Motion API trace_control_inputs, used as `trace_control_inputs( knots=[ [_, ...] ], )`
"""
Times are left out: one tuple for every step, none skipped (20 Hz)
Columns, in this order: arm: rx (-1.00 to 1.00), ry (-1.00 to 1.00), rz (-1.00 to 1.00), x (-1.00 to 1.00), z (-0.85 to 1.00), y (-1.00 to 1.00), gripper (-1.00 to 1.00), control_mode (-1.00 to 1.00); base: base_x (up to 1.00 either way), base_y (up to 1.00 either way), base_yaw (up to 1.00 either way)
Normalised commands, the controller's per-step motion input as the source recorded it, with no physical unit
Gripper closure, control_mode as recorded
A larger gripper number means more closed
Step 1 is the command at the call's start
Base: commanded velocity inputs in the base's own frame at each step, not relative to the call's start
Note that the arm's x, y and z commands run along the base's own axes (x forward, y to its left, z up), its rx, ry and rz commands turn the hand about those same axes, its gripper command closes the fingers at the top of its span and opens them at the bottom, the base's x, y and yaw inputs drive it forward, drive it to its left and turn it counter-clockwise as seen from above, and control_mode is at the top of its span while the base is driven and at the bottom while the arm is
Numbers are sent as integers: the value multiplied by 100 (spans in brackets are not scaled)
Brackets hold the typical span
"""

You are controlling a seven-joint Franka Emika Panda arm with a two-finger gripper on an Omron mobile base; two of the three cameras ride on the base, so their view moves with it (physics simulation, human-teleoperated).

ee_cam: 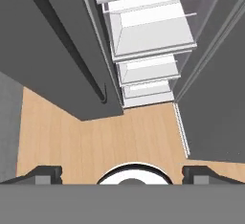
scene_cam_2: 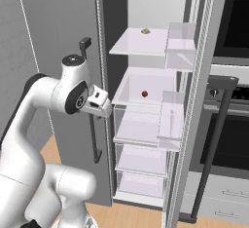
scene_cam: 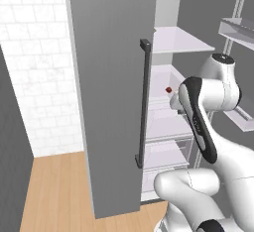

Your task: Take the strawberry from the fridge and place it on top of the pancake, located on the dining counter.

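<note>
Right base view: fridge [scene_cam_2: 146, 100] stands open, both doors swung out, so the white shelves are reachable from the front.
Strawberry: small dark-red berry [scene_cam_2: 144, 94] sitting alone on the middle shelf, near the shelf's front edge; also visible from the left side [scene_cam: 168, 89], past the door edge.
Gripper: [scene_cam_2: 99, 101] hangs in front of the fridge at about strawberry height, off to the left of the shelves and clear of them. Nothing between the fingers.
Jaws: spread wide, tips sit at the far corners of the hand view [ee_cam: 122, 173]. Makes sense for approaching a tiny berry.
Hand pointing: hand view looks down at the wood floor and the lower drawers [ee_cam: 148, 79], not at the berry, so the wrist likely needs to tilt up and in before reaching.
Left door: its dark bar handle [scene_cam: 143, 102] is close beside the forearm; tight gap, collision risk when swinging in.
Other item: small object on the top shelf [scene_cam_2: 144, 30], too small to identify.
Stage: judging by this, pick not started.
</note>
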Motion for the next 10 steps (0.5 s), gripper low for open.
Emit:
trace_control_inputs(
  knots=[
    [18, 0, -16, -6, -11, 18, -100, -100, 0, 0, 0],
    [10, 0, -18, -16, -19, 14, -100, -100, 0, 0, 0],
    [5, 0, -17, -27, -26, 16, -100, -100, 0, 0, 0],
    [0, 0, -17, -21, -30, 16, -100, -100, 0, 0, 0],
    [0, 0, -16, -17, -16, 17, -100, -100, 0, 0, 0],
    [0, 0, -15, -26, -16, 11, -100, -100, 0, 0, 0],
    [0, 0, -13, -33, -16, 3, -100, -100, 0, 0, 0],
    [0, 0, -11, -36, -25, 0, -100, -100, 0, 0, 0],
    [-3, 0, -10, -35, -31, 0, -100, -100, 0, 0, 0],
    [-3, 0, -6, -36, -31, 0, -100, -100, 0, 0, 0]
  ],
)
